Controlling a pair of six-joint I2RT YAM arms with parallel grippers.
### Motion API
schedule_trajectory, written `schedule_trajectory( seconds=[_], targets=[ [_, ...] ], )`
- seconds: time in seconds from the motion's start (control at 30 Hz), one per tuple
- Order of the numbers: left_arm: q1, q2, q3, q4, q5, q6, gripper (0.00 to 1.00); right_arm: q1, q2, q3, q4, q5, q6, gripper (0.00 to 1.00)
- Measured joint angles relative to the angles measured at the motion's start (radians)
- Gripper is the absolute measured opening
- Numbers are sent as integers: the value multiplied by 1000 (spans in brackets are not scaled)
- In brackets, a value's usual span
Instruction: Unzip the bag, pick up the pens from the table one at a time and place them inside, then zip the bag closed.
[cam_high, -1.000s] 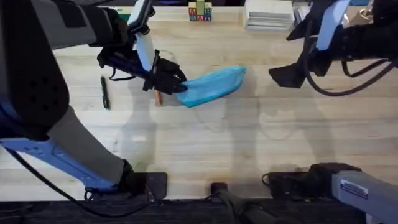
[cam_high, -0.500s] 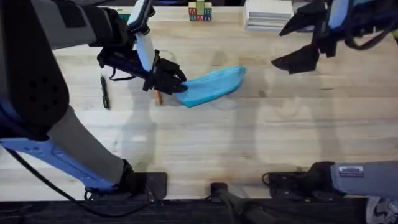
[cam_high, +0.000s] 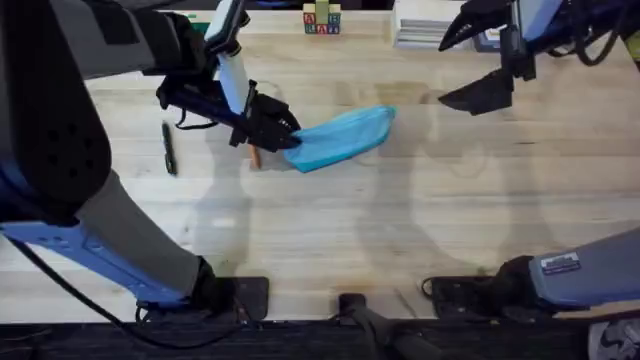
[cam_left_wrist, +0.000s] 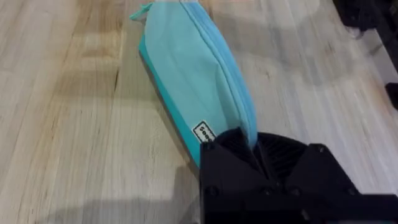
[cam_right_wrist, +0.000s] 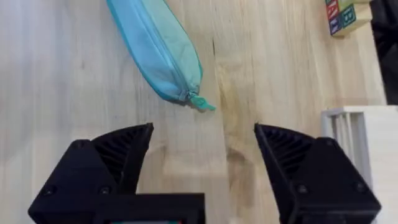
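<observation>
Bag (cam_high: 345, 137): light blue fabric pouch, held with its left end up off the table (cam_high: 330, 235), a little left of centre in the far half, long axis slanting from lower left to upper right in the overhead view. Zipper (cam_left_wrist: 219, 56) runs along its upper seam and appears closed along the visible length; a small teal pull tab (cam_right_wrist: 202, 103) sticks out at the end nearer the right arm. A small white label (cam_left_wrist: 203, 131) sits on its side near the gripped end.

Left gripper (cam_high: 278, 135): black fingers closed narrow on the bag's left end, pinching the fabric at the seam; the left wrist view shows the pouch running straight out from between the fingers.

Pens: orange pen (cam_high: 254, 157) lies on the table just beside the bag's left end, largely under the left gripper. Black pen (cam_high: 169, 148) lies farther left, well apart from the bag, roughly upright in the overhead view.

Right gripper (cam_high: 485, 62): raised above the far right part of the table, well apart from the bag, fingers spread wide and holding nothing.

Far edge of the table: a stack of coloured letter blocks (cam_high: 321, 18) and a white slatted tray (cam_high: 432, 24) to their right.
</observation>
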Motion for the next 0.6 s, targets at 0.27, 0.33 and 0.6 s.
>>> schedule_trajectory(
  seconds=[0.27, 0.33, 0.6],
  targets=[
    [0, 0, 0, 0, 0, 0, 42, 0, 0, 0, 0, 6, -120, 992],
    [0, 0, 0, 0, 0, 0, 42, 0, 0, 0, 0, 8, -134, 992],
    [0, 0, 0, 0, 0, 0, 42, 0, 0, 0, 0, 8, -188, 992]
  ],
)
